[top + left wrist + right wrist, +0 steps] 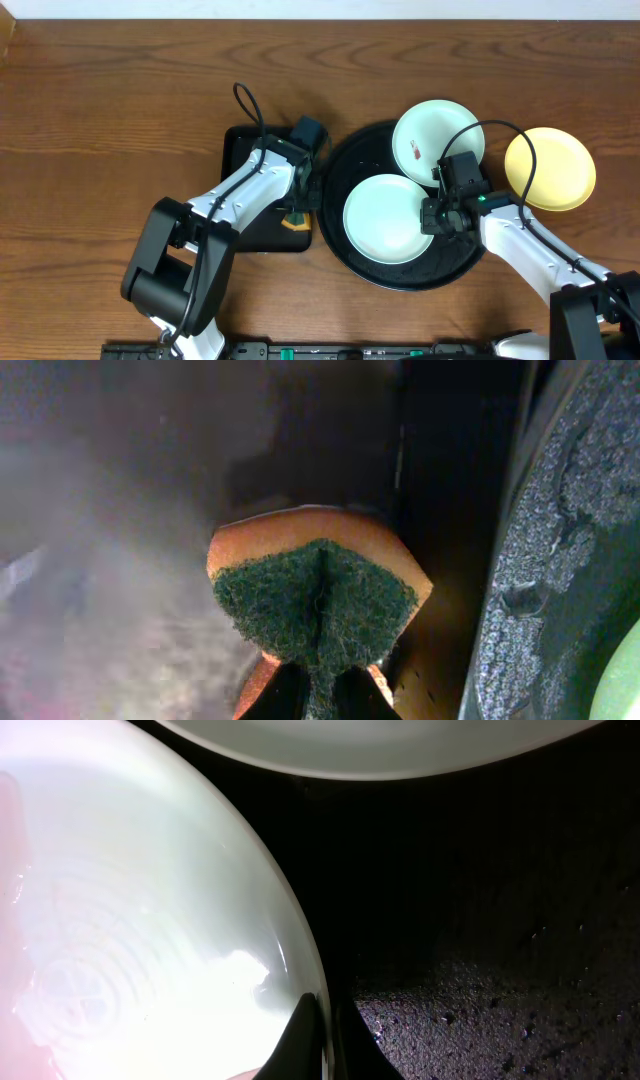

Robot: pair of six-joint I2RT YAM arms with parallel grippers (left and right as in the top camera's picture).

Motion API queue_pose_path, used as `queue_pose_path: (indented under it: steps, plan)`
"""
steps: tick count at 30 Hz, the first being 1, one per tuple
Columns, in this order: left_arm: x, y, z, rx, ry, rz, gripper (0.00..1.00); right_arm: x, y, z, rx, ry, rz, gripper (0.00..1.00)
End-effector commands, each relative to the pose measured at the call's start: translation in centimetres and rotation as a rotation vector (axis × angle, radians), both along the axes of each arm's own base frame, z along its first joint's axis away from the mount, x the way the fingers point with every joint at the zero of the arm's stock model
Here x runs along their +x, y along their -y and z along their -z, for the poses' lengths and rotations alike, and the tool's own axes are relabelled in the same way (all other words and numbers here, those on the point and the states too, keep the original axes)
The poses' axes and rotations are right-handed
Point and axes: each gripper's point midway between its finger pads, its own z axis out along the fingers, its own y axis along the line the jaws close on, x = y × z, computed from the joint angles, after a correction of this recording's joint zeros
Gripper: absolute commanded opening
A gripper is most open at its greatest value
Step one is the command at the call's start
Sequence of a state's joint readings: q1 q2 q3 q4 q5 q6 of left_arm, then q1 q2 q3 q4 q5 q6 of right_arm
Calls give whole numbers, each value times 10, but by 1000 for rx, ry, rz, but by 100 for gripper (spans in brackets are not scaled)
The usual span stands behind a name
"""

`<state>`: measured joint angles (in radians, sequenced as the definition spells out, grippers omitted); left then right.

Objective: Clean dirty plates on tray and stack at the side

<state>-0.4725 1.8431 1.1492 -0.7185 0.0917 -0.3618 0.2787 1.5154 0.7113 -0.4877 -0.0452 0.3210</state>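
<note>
Left gripper (298,208) closed tight on a sponge (297,223), which sits at the right edge of the small tray (245,160) - a black rectangular one just left of the round tray (345,160). In the left wrist view the fingers (285,698) pinch the sponge (315,600) from below, so its orange body bulges and the green scrub side creases down the middle, facing the camera. The round tray's rim (560,560) runs down the right of that view, with a sliver of pale plate in the bottom corner. Sponge not touching any plate.

Round tray sits mid-table (100,120), dark wood all round. The mint plate (385,215) lies flat inside it, toward the left and front. Right gripper (432,216) is at this plate's right edge, closed on the rim - in the right wrist view the two dark fingertips (300,1032) come together over the edge of the mint plate (130,920), one on the plate side and one on the tray side. A strip of bare round tray (480,920) separates it from the next plate.

The smeared plate (437,140) is at the tray's back right, hanging over the rim, a small red mark on its left half. Whether it lies flat or tilted I can't tell. Yellow plate (550,168) is furthest right, off the tray, on the table, close to the smeared plate but apart.
</note>
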Motion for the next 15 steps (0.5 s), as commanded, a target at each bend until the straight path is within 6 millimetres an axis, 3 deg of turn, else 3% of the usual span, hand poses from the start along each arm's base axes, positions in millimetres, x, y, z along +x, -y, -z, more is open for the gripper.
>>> queue_pose_path:
  steps: [1,6,15]
  plan:
    - [-8,-1,3,1,-18,20,7,-2,3,3,-15,-7,-2,2]
    - [-15,12,2,-71,-53,67,8,-1,3,3,-14,-3,-2,2]
    - [-19,16,1,-87,-67,72,7,-1,3,3,-14,-4,-2,2]
